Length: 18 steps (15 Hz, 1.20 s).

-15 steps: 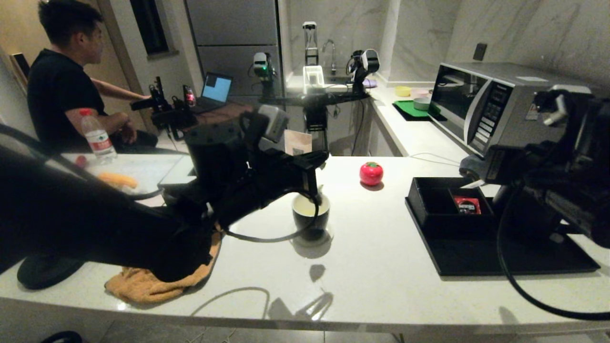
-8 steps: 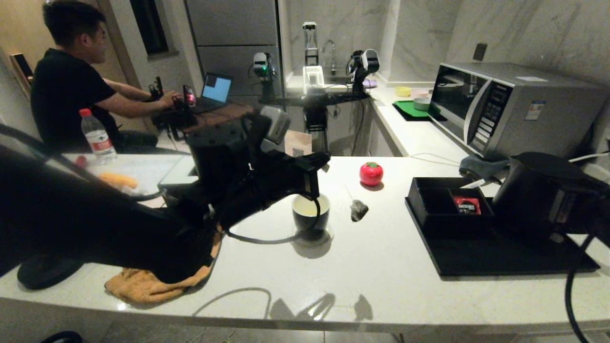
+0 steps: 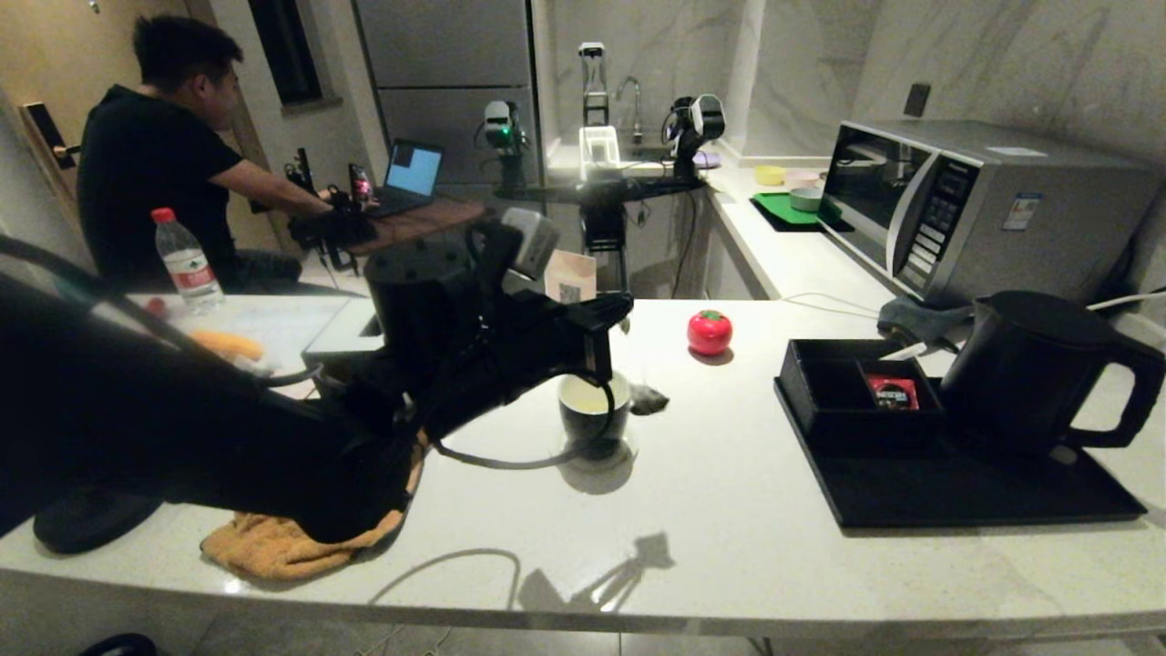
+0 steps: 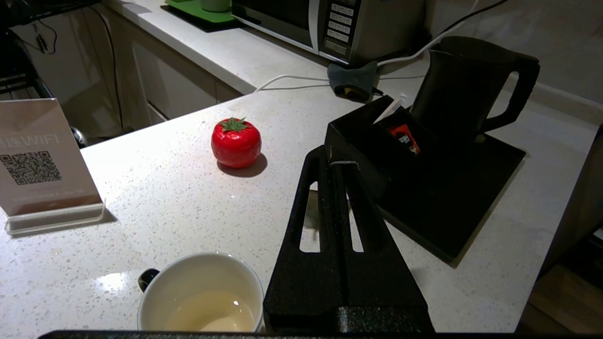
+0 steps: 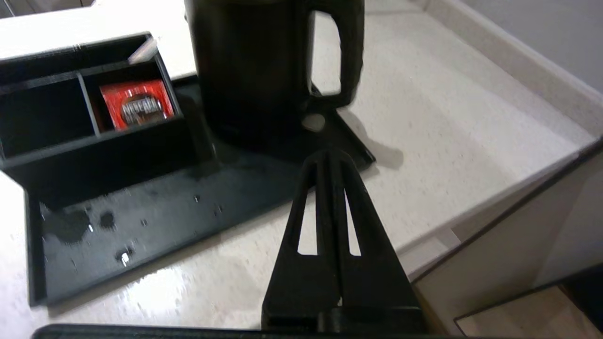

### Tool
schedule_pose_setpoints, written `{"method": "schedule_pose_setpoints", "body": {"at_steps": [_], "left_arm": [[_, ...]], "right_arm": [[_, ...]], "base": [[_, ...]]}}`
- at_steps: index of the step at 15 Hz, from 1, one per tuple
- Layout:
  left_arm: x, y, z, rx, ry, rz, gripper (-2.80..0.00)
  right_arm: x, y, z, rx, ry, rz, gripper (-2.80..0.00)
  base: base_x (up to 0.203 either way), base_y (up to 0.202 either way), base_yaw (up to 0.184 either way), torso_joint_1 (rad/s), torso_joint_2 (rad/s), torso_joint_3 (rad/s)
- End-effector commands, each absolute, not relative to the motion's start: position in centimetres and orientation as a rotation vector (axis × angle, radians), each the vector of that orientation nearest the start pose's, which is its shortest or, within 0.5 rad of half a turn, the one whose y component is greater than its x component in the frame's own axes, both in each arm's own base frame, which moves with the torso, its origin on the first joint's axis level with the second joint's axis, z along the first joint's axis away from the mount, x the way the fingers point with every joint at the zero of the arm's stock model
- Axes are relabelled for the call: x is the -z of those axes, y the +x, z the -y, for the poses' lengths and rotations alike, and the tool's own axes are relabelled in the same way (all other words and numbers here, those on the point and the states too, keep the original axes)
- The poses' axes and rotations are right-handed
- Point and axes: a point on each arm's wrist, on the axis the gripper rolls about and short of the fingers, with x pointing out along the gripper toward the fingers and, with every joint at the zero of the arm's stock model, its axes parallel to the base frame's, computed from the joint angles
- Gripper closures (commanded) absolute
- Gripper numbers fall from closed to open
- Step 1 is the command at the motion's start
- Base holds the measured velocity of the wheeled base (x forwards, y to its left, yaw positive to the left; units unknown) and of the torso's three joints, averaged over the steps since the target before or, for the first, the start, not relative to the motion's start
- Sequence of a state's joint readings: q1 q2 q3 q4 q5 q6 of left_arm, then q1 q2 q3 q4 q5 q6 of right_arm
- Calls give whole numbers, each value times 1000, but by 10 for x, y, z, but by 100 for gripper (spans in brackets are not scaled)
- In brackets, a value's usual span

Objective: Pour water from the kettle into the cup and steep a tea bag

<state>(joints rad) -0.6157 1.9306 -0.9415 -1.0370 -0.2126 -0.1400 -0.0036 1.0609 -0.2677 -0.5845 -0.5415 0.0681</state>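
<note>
The black cup (image 3: 594, 410) stands mid-counter, white inside, with pale liquid (image 4: 202, 296) in it. My left gripper (image 3: 623, 308) hovers above its right rim, shut on the tea bag's string (image 4: 344, 163). The grey-green tea bag (image 3: 649, 399) hangs just right of the cup, outside it, at about rim height. In the left wrist view the shut fingers (image 4: 332, 157) mostly hide it. The matte black kettle (image 3: 1029, 364) stands upright on the black tray (image 3: 956, 497), handle to the right. My right gripper (image 5: 332, 157) is shut and empty, off the kettle (image 5: 249, 70), near the counter's edge.
A black compartment box (image 3: 847, 387) holding a red sachet (image 3: 893, 392) sits on the tray left of the kettle. A red tomato-shaped object (image 3: 710, 331) lies behind the cup. A microwave (image 3: 984, 200) stands at the back right, an orange cloth (image 3: 273, 547) front left, a WiFi sign (image 4: 37, 155) behind the cup.
The right arm has drawn back out of the head view, leaving the kettle standing on the tray. The tea bag, hanging farther right half a second ago, has swung in toward the cup.
</note>
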Motion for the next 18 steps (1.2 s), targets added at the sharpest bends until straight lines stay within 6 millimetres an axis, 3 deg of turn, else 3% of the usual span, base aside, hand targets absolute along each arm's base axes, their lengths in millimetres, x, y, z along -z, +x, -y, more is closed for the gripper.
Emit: {"method": "schedule_pose_setpoints", "body": {"at_steps": [1, 10, 18], "left_arm": [[-179, 295, 215, 831, -141, -17, 0], [-177, 296, 211, 822, -145, -5, 0], [-180, 295, 210, 821, -146, 5, 0]], "right_arm": [[-164, 116, 12, 553, 12, -180, 0], [-136, 69, 9, 466, -1, -154, 0], [-100, 0, 5, 209, -61, -85, 0]], "base": [[0, 0, 0, 0, 0, 0], [0, 0, 0, 0, 0, 0], [0, 0, 0, 0, 0, 0]]}}
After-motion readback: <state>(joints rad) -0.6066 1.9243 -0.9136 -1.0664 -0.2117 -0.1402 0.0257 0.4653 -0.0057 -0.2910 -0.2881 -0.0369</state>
